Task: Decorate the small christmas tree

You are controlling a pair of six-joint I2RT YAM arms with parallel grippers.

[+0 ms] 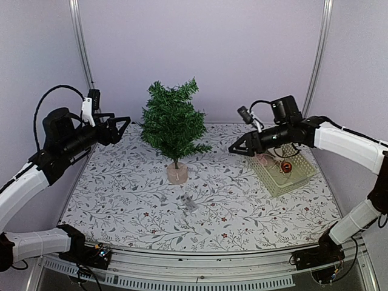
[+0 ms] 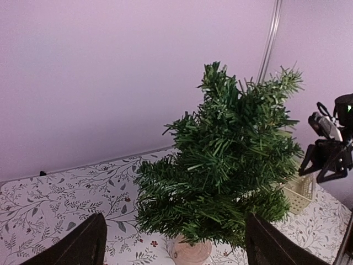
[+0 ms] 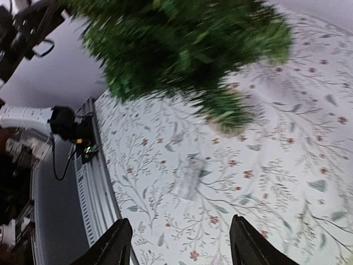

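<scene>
The small christmas tree (image 1: 173,124) stands mid-table on a pale round base (image 1: 177,174); in the left wrist view the tree (image 2: 226,165) fills the middle. My left gripper (image 1: 125,127) hangs open just left of the upper branches, apart from them, its fingers (image 2: 83,245) wide with nothing between. Right of the tree, my right gripper (image 1: 233,148) is open and empty, raised above the table. A small silvery-grey ornament (image 1: 189,203) lies on the cloth in front of the tree. In the blurred right wrist view the ornament (image 3: 187,176) lies below the open gripper (image 3: 181,221).
A pale mesh basket (image 1: 282,170) sits at the right, holding a red ball ornament (image 1: 286,167) and other bits under the right arm. The floral tablecloth (image 1: 121,194) covers the table. Metal frame posts (image 1: 82,42) rise at the back corners.
</scene>
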